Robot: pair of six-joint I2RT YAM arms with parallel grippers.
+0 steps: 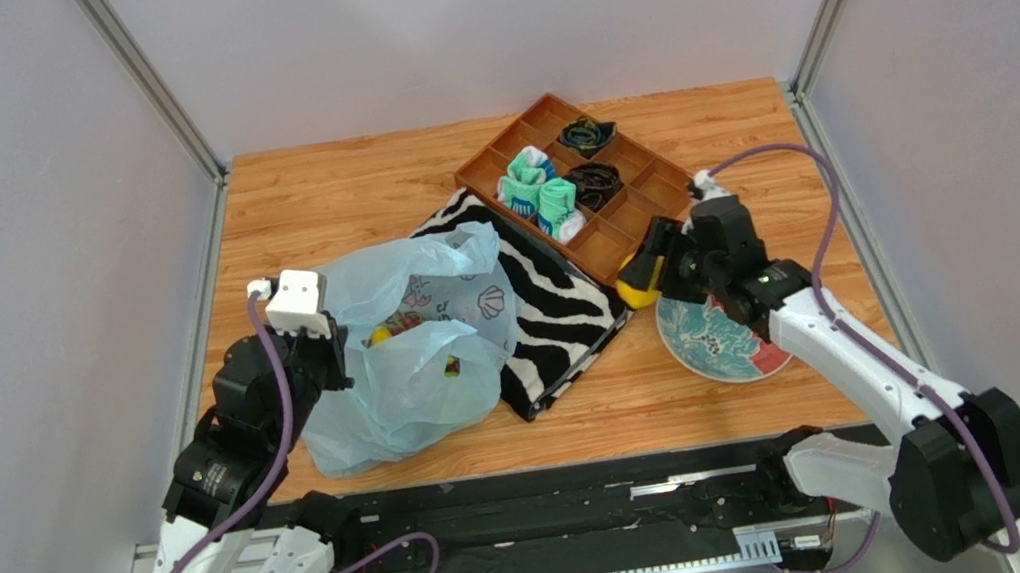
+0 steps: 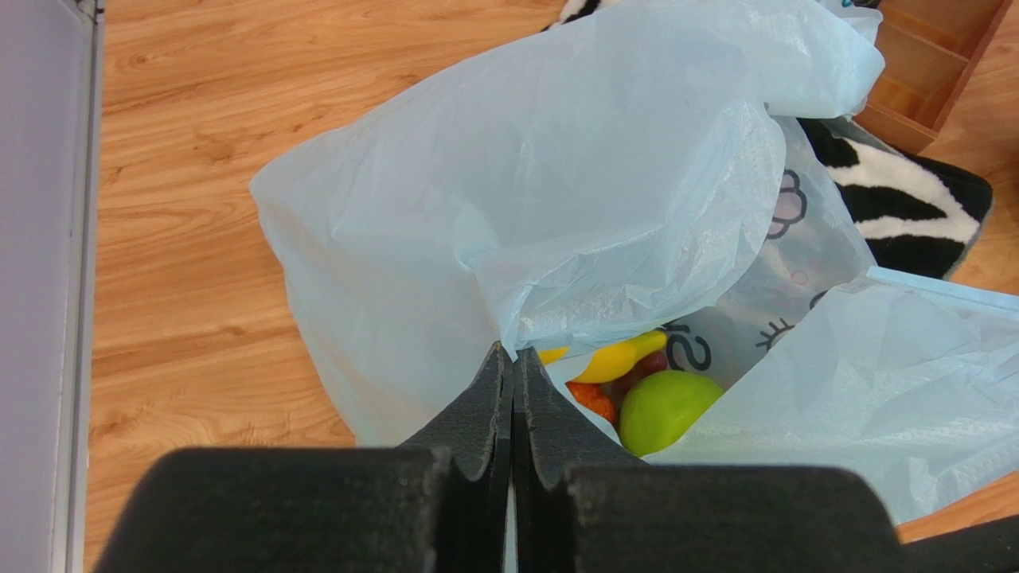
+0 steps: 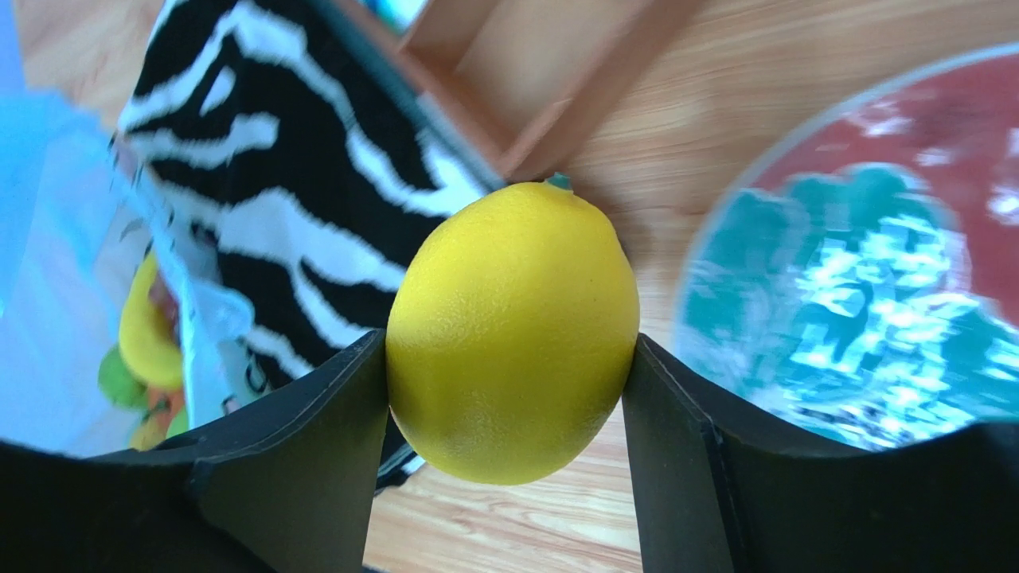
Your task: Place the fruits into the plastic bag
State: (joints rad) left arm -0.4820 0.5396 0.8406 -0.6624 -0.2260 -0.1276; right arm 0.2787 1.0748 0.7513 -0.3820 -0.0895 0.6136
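Observation:
The light-blue plastic bag lies at the left of the table, its mouth held up. My left gripper is shut on the bag's rim. Inside the bag I see a yellow banana, a green apple and a bit of red-purple grapes. My right gripper is shut on a yellow lemon, held off the table. In the top view the lemon hangs between the zebra cloth and the plate, right of the bag.
A zebra-striped cloth lies partly under the bag. Behind it stands a brown divided tray holding teal-and-white socks and dark items. A teal-and-red plate sits under my right arm.

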